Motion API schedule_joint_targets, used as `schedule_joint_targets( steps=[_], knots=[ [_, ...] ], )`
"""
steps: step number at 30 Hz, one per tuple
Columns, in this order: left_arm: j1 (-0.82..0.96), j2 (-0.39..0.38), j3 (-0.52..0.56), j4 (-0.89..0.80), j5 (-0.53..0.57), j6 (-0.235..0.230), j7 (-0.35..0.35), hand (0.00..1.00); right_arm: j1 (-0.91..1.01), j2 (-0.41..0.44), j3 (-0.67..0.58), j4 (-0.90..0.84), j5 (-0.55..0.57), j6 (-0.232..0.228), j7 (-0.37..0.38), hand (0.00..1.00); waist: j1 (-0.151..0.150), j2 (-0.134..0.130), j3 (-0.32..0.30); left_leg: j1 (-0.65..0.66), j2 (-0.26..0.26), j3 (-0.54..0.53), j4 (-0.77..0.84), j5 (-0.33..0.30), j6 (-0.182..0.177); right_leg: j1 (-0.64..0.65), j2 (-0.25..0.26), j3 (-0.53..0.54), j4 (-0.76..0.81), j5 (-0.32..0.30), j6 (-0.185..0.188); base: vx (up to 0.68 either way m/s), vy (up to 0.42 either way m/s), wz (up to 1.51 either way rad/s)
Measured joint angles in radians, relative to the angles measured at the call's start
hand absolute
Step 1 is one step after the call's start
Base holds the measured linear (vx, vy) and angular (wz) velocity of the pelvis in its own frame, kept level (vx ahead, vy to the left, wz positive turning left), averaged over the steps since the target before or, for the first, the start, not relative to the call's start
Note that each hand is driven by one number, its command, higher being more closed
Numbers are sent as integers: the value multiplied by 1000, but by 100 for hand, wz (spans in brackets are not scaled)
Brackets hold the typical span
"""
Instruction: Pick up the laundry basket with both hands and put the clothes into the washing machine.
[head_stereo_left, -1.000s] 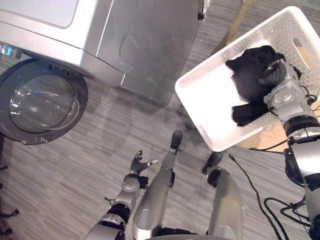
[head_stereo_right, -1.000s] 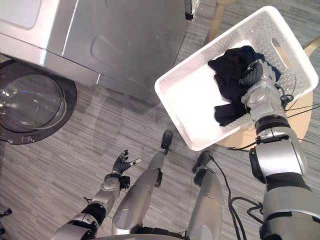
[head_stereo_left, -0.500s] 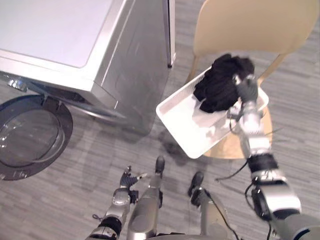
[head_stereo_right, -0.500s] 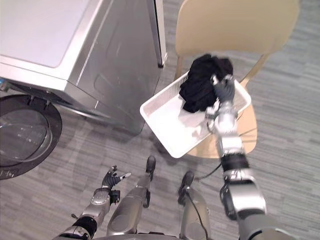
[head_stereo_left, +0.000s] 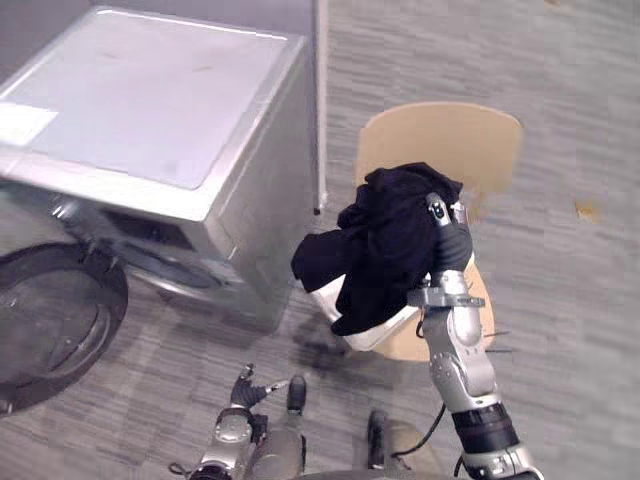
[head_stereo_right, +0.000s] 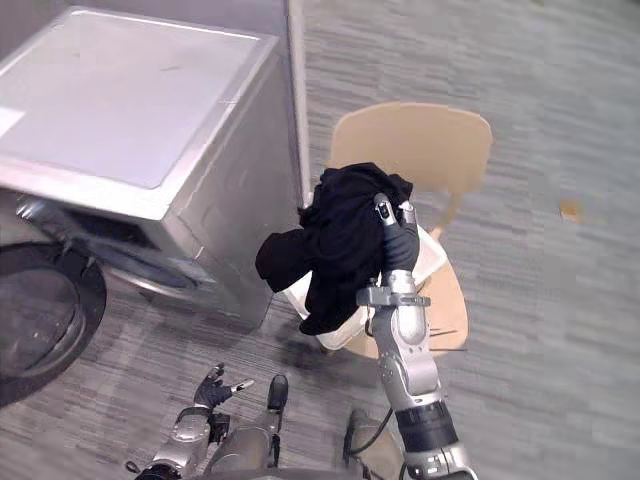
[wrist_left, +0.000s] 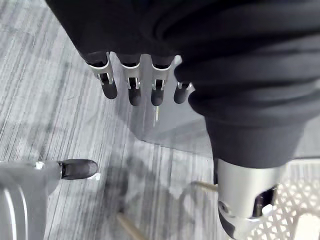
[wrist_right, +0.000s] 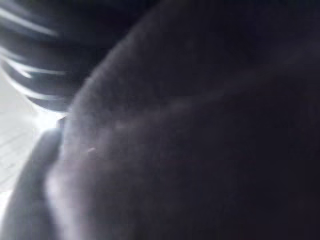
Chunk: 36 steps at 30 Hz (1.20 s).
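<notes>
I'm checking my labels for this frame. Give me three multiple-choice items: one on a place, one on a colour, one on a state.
1. The white basket sits on: A the floor; B the chair; C a table.
2. The clothes held up by the right robot hand are: A black; B red; C white.
3. The washing machine door is: A shut; B missing; C open.
Answers: B, its rim shows on the seat; A, the bundle is dark throughout; C, the round door is swung out.
</notes>
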Motion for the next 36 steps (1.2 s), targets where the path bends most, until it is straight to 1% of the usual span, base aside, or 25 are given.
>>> schedule_joint_targets(
  steps=[1, 2, 3, 4, 5, 6, 7, 8, 9, 10, 11, 12, 13, 14, 15, 16, 17, 19, 22, 23, 25, 28, 32, 33, 36],
  knots=[
    [1, 21, 1, -11, -1, -1, 9, 0, 4, 3, 33, -22, -8, -1, 2, 100, 6, -13, -8, -59, -11, -40, 57, 4, -19, 7, -4, 42, 65, -21, 7, -121, -358, 120],
    [8, 28, 8, -31, -3, -2, 24, 0, -12, 4, 71, -24, -32, -1, 11, 100, 18, -16, -10, -107, -13, -71, 86, 14, -39, 14, 14, 78, 29, -63, 12, -172, -325, 85],
    [12, 26, 10, -47, -3, -3, 29, 0, -21, 4, 85, -24, -42, -1, 14, 100, 28, -14, -9, -124, -9, -81, 88, 21, -49, 13, 26, 79, 10, -85, -6, -253, -338, 40],
    [27, 12, 9, -99, -8, -9, 44, 0, -43, -7, 115, -23, -58, -1, 19, 100, 60, -4, -5, -162, 10, -100, 83, 47, -78, 14, 50, 67, -46, -154, -35, -296, -334, 47],
    [37, -11, 6, -133, -11, -10, 47, 0, -54, -26, 117, -22, -66, -3, 23, 100, 55, 43, 11, -187, 31, -150, 78, 77, -81, 2, 79, 14, -35, -152, -48, -299, -300, 61],
    [46, -24, -1, -158, -11, -10, 47, 0, -53, -35, 116, -20, -71, -5, 21, 100, 52, 61, 15, -190, 44, -168, 62, 75, -71, -5, 91, -9, -24, -153, -55, -323, -299, 99],
    [68, -44, -36, -237, -12, -11, 48, 0, -54, -64, 113, -3, -84, -6, 11, 100, 52, 78, 21, -190, 72, -149, 4, 11, -7, -23, 105, -57, -17, -142, -86, -304, -231, 98],
    [71, -52, -75, -274, -12, -17, 46, 0, -64, -87, 113, 5, -99, -6, 0, 100, 60, 82, 26, -190, 84, -88, -34, -130, 43, -26, 97, -95, -56, -107, -120, -303, -221, 97],
    [74, -58, -89, -296, -12, -17, 46, 0, -77, -98, 111, 16, -112, -7, -1, 100, 56, 81, 32, -197, 83, -37, -31, -131, 32, -23, 86, -120, -78, -88, -130, -269, -175, 114],
    [92, -68, -113, -368, -12, -18, 45, 0, -98, -111, 109, 42, -131, -7, -3, 100, 33, 82, 32, -200, 50, 59, 21, -96, -3, -13, 45, -177, -126, -48, -142, -200, -142, 138],
    [111, -68, -129, -451, -11, -26, 40, 0, -98, -115, 93, 44, -141, -7, -5, 100, 14, 81, 31, -193, 18, 107, 97, -92, -5, -10, 14, -219, -166, -15, -143, -227, -164, 140],
    [123, -68, -131, -501, -11, -31, 39, 0, -99, -118, 89, 44, -142, -7, -5, 100, 10, 81, 31, -181, 5, 129, 139, -92, -5, -11, 1, -234, -185, 1, -144, -192, -122, 117],
    [146, -65, -129, -601, -11, -54, 40, 0, -99, -131, 88, 44, -162, -7, -4, 100, 7, 87, 27, -134, 5, 165, 221, -98, -6, -11, -9, -261, -229, 35, -146, -196, -109, 77],
    [160, -65, -127, -669, -11, -68, 40, 0, -99, -141, 94, 44, -172, -7, -1, 100, 10, 99, 20, -72, 16, 176, 253, -98, -8, -10, -7, -279, -258, 56, -149, -163, -65, 66],
    [166, -65, -128, -700, -11, -72, 39, 0, -100, -144, 95, 44, -178, -6, 0, 100, 8, 104, 16, -31, 22, 176, 248, -123, -18, -9, -6, -288, -269, 65, -148, -125, -19, 55],
    [170, -66, -135, -773, -12, -85, 39, 0, -101, -147, 94, 44, -185, -6, 3, 100, 7, 113, 11, 46, 30, 176, 192, -137, -29, -5, 0, -310, -302, 91, -147, -110, 0, 44],
    [169, -66, -138, -799, -12, -92, 39, 0, -101, -148, 96, 44, -188, -6, 6, 100, 8, 116, 8, 64, 35, 173, 166, -137, -29, 0, 6, -316, -315, 103, -143, -77, 22, 44],
    [165, -65, -158, -874, -10, -117, 38, 0, -100, -154, 99, 45, -199, 2, 25, 100, 7, 142, -10, 97, 64, 172, 77, -138, -30, 31, 40, -354, -377, 145, -135, -82, 63, 35],
    [112, -58, -169, -941, 0, -126, 47, 0, -100, -160, 104, 45, -198, 3, 31, 100, 9, 141, -18, 107, 65, 147, 53, -140, -27, 50, 40, -388, -405, 176, -117, -111, 98, 33],
    [99, -47, -177, -977, 11, -135, 46, 0, -100, -160, 121, 45, -198, 4, 45, 100, 18, 142, -18, 109, 67, 147, 45, -148, -18, 50, 42, -388, -415, 188, -112, -153, 104, 5],
    [83, -23, -200, -989, 12, -143, 46, 0, -101, -160, 159, 64, -199, 6, 65, 100, 32, 135, -29, 109, 60, 157, 41, -147, -18, 53, 42, -382, -431, 206, -98, -143, 109, -4],
    [58, 7, -249, -989, 30, -143, 44, 0, -106, -148, 290, 95, -197, 14, 113, 100, 42, 128, -79, 126, 46, 164, 21, -141, -10, 60, 37, -362, -445, 226, -94, -60, 77, -7],
    [-11, 7, -288, -982, 80, -143, 57, 0, -151, -119, 342, 102, -182, 23, 136, 100, 55, 124, -109, 145, 43, 165, 9, -126, -7, 71, 35, -357, -446, 230, -95, -9, 15, -4],
    [-23, 8, -289, -976, 82, -142, 63, 100, -162, -119, 343, 104, -175, 24, 137, 100, 55, 124, -109, 153, 43, 164, 3, -122, -8, 78, 37, -359, -448, 230, -95, -5, -17, 5],
    [-82, 32, -327, -917, 90, -133, 84, 100, -183, -121, 379, 108, -129, 36, 139, 100, 55, 115, -145, 158, 52, 152, -11, -110, -21, 90, 43, -363, -469, 238, -103, 3, -32, 7]
  ],
)
